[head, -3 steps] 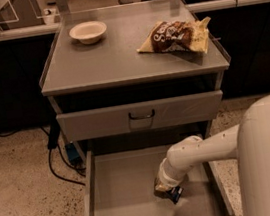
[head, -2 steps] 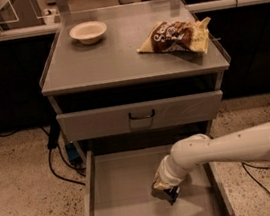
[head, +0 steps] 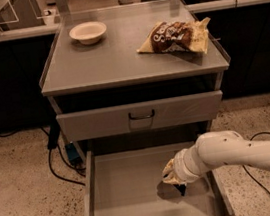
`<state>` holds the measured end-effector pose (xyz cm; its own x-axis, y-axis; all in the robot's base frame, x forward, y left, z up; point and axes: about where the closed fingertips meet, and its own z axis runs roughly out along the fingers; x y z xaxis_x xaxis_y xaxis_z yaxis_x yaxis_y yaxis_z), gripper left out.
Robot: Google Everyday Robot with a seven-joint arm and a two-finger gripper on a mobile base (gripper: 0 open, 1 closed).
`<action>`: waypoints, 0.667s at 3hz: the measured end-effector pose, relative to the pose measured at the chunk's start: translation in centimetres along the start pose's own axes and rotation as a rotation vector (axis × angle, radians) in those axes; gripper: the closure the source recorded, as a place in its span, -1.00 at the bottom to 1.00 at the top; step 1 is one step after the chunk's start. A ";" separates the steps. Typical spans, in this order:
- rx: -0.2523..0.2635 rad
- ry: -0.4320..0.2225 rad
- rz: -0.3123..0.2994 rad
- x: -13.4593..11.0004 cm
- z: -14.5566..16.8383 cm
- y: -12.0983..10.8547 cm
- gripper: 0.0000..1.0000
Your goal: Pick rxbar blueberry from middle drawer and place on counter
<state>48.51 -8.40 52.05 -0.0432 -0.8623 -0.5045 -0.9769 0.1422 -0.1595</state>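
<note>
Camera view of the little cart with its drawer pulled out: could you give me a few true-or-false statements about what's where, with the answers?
1. The gripper is raised above the open middle drawer. True.
2. The chip bag lies in the open drawer. False: it lies on the counter.
3. A pale bowl stands on the counter, apart from the chip bag. True.
4. The drawer with the loop handle is pulled out. False: it is shut, and only the middle drawer below it is open.
</note>
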 end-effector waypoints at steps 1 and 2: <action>0.000 0.000 0.000 0.0 0.0 0.0 1.00; 0.024 0.001 -0.058 -2.5 -2.6 -0.7 1.00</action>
<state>48.74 -7.58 55.62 0.0127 -0.8701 -0.4927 -0.9725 0.1038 -0.2084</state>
